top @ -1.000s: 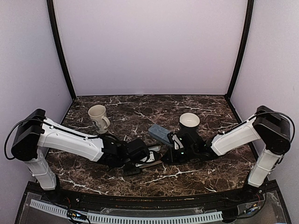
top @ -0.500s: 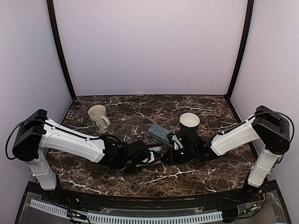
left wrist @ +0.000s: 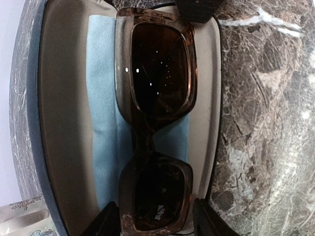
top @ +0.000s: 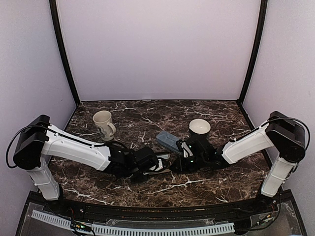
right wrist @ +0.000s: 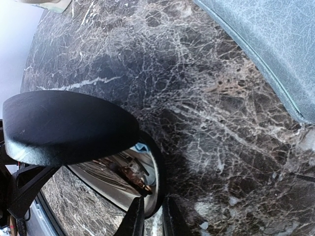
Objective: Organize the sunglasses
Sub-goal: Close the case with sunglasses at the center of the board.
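Observation:
A pair of brown-framed sunglasses (left wrist: 157,73) with dark lenses lies folded on a blue cloth (left wrist: 103,132) inside the open black case (left wrist: 59,123). My left gripper (left wrist: 156,223) reaches into the case, its fingers (left wrist: 106,223) against both sides of the nearer lens. My right gripper (right wrist: 152,219) is shut on the rim of the case's lower shell (right wrist: 156,189), under the raised black lid (right wrist: 69,125). From above, both grippers meet at the case (top: 165,160) in the middle of the table. I see only this one pair.
A blue-grey case (top: 167,140) (right wrist: 266,49) lies shut just behind the black one. A cream mug (top: 103,124) stands at the back left and a white cup (top: 200,127) at the back right. The tabletop is dark marble (top: 147,187).
My left gripper has slid a little toward the case, and its jaws have narrowed onto the sunglasses. The right arm has not moved.

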